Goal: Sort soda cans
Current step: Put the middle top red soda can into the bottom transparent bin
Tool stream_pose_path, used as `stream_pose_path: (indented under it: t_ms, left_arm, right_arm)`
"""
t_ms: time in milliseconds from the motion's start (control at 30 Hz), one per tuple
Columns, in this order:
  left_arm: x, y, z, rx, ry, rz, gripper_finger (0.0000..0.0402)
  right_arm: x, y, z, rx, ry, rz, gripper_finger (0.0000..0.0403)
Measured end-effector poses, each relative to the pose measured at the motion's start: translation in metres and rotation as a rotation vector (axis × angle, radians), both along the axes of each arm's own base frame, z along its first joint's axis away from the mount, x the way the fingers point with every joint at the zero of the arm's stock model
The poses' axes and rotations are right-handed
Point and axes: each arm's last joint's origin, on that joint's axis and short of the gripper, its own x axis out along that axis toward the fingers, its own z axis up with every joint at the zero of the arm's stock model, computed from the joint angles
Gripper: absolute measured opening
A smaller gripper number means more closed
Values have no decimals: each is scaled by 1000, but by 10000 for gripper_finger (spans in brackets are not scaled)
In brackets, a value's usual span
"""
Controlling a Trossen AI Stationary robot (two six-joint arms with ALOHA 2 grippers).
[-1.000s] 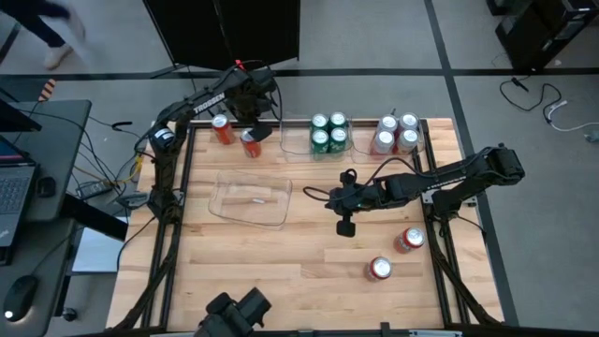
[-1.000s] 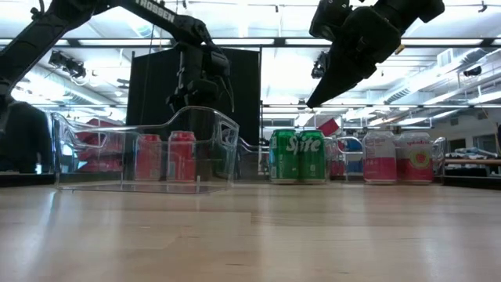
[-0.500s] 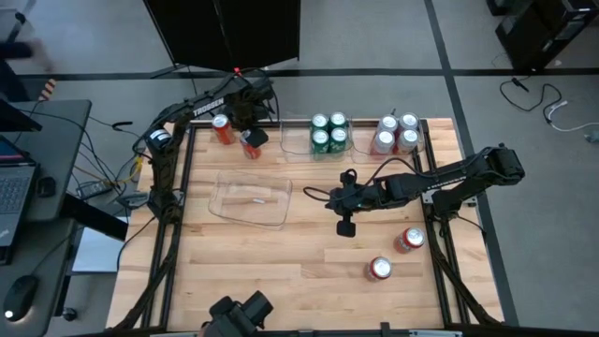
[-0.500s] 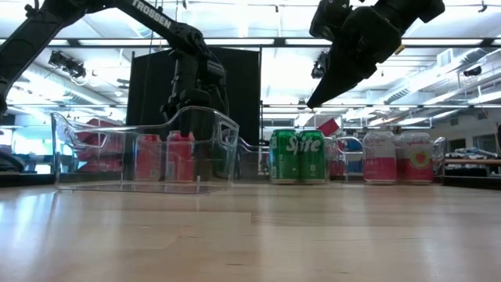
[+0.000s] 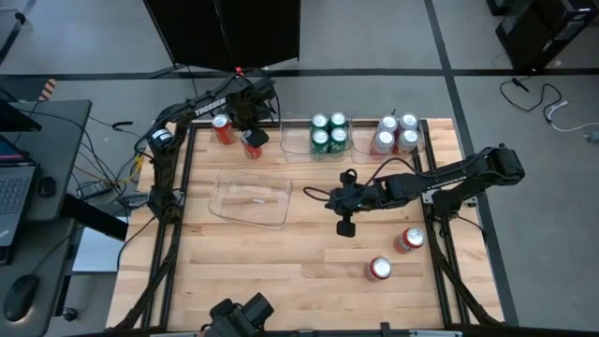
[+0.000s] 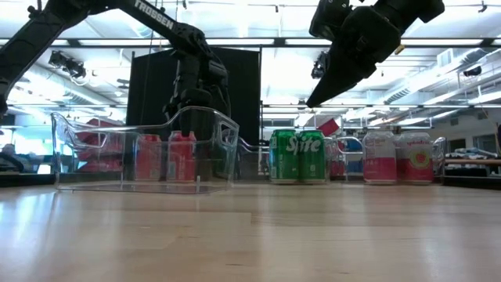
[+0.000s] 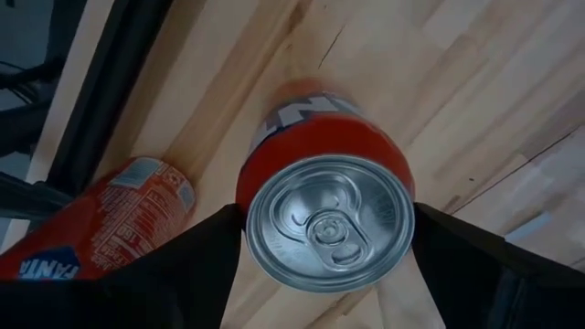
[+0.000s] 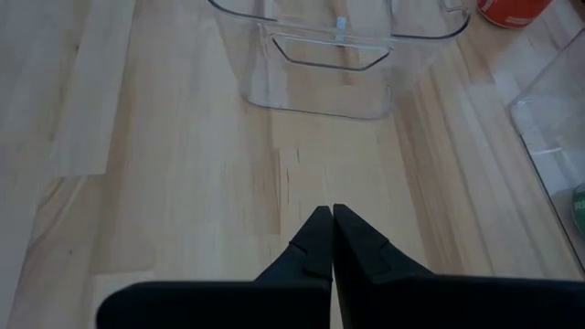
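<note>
While the left claw [image 5: 251, 138] reached down at the far left corner of the tabletop [image 5: 309, 271], its two dark fingers [image 7: 206, 260] stood on either side of an upright red can [image 7: 327, 215], the silver top lying right between them. In the left wrist view the fingers stood on both sides of the can's rim, but the claw was not yet closed around it. A second red can [image 5: 222, 129] stood just beside the first one, nearer the table's left edge.

The right claw [image 5: 344, 225] hung above the middle of the tabletop, holding nothing, its fingertips [image 8: 320, 228] pressed together. It was well apart from every can.

Four green cans [image 5: 328, 132] sat together in a clear bin at the far edge, and four silver-white cans with red [image 5: 396, 134] stood in another bin [image 5: 426, 140] just to their right. Two more red cans, one [image 5: 408, 241] near the right edge and one [image 5: 379, 270] closer to the front, stood loose on the wood. An empty clear bin [image 5: 250, 198] lay left of centre, between the can between the left claw's fingers and the right claw.
</note>
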Motion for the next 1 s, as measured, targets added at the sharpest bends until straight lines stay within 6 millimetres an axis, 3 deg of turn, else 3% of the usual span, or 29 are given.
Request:
stream_pose_path:
  t_ms: [167,500,733,1000]
  left_arm:
    - [4,1,8,13,-23,26,295]
    - [3,-2,-5,13,-26,-4,248]
    - [8,-1,17,28,-24,-14,244]
    - [17,-15,36,34,-18,-57,243]
  right_arm:
    - [0,0,0,0,-2,0,0]
    - [0,0,0,-1,-1,2,0]
    - [0,0,0,-4,-2,5,0]
    - [0,0,0,-4,-2,5,0]
